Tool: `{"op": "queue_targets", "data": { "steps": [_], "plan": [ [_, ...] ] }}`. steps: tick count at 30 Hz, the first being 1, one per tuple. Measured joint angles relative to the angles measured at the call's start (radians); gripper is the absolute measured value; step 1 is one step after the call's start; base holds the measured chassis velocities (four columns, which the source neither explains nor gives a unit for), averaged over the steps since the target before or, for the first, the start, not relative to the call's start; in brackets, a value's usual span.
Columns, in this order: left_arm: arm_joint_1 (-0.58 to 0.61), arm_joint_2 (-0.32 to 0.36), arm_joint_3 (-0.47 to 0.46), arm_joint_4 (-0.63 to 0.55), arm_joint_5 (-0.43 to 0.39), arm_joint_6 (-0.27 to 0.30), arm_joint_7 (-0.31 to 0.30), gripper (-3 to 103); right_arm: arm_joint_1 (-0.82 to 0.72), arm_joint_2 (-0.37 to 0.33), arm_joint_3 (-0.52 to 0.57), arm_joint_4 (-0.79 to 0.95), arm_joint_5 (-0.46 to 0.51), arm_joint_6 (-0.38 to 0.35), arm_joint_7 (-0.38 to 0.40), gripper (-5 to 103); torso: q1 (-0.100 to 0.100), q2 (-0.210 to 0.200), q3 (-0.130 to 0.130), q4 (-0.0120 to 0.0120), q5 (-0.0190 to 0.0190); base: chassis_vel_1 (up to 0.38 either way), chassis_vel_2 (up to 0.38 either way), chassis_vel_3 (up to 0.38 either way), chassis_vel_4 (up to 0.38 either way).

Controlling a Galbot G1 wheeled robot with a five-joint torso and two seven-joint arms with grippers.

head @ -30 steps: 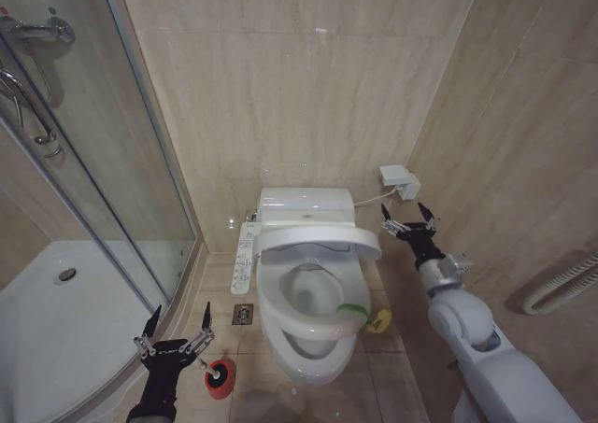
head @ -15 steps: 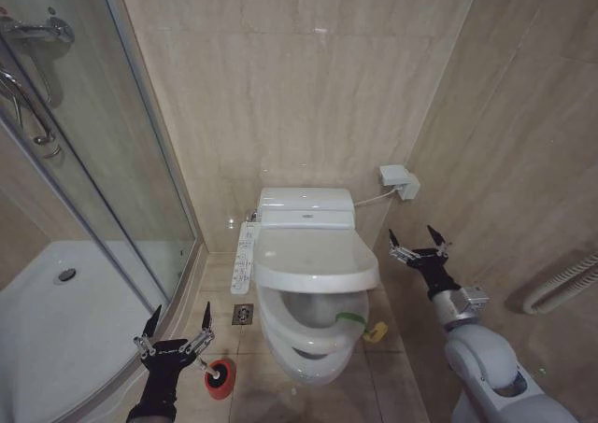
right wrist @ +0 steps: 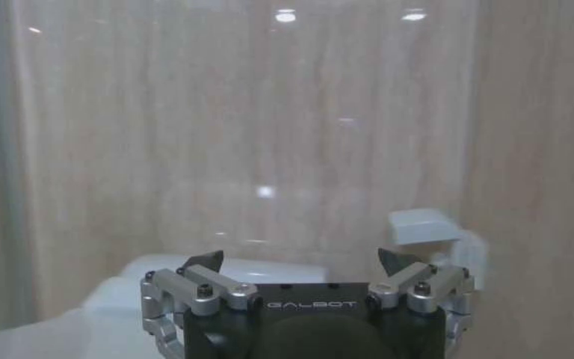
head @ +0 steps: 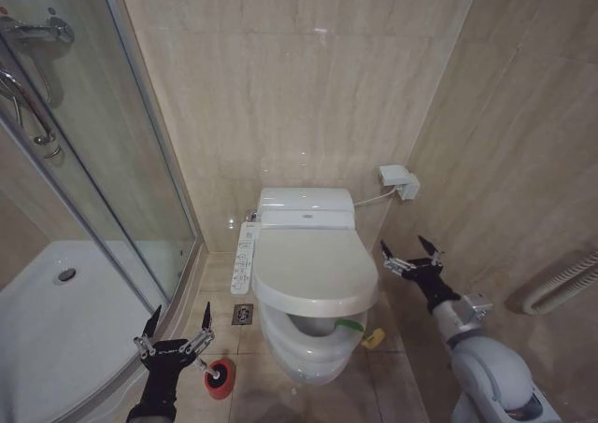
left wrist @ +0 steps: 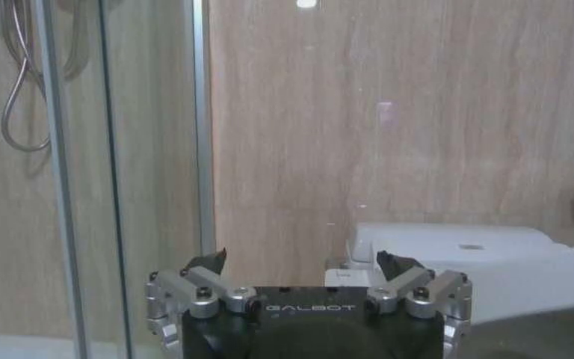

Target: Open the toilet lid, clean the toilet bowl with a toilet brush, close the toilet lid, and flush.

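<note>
Right pincer (head: pixel 412 257): spread, empty, beside the toilet lid (head: pixel 313 272).
Lid: nearly down, left of it; I'd let it settle.
Left pincer (head: pixel 177 336): spread, toilet brush (head: pixel 217 376) just right.

Toilet brush (head: pixel 218 377) left of toilet bowl (head: pixel 308 356)

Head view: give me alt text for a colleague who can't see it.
The toilet lid is nearly down over the toilet bowl, a gap open at the front. The open right gripper hovers beside it, empty. The open left gripper hangs low by the toilet brush in its red holder.
</note>
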Motion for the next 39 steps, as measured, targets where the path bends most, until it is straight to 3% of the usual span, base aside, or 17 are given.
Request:
{"op": "queue_targets", "data": {
  "steps": [10, 15, 21, 39],
  "plan": [
    [0.000, 0.000, 0.000, 0.000, 0.000, 0.000, 0.000, 98, -0.040, 0.146, 0.015, -0.006, -0.078, 0.042, -0.079, 100, 0.000, 0.000, 0.000, 0.0001, 0.0001, 0.000, 0.000, 0.000, 0.000],
    [0.000, 0.000, 0.000, 0.000, 0.000, 0.000, 0.000, 98, -0.045, 0.211, 0.009, -0.011, -0.156, 0.102, -0.046, 100, 0.000, 0.000, 0.000, 0.0001, 0.0001, 0.000, 0.000, 0.000, 0.000],
    [0.000, 0.000, 0.000, 0.000, 0.000, 0.000, 0.000, 98, -0.048, 0.242, 0.007, -0.017, -0.215, 0.118, -0.002, 100, 0.000, 0.000, 0.000, 0.0001, 0.0001, 0.000, 0.000, 0.000, 0.000],
    [0.000, 0.000, 0.000, 0.000, 0.000, 0.000, 0.000, 98, -0.101, 0.266, 0.022, -0.013, -0.240, 0.154, 0.042, 100, 0.000, 0.000, 0.000, 0.0001, 0.0002, 0.000, 0.000, 0.000, 0.000]
  ]
}}
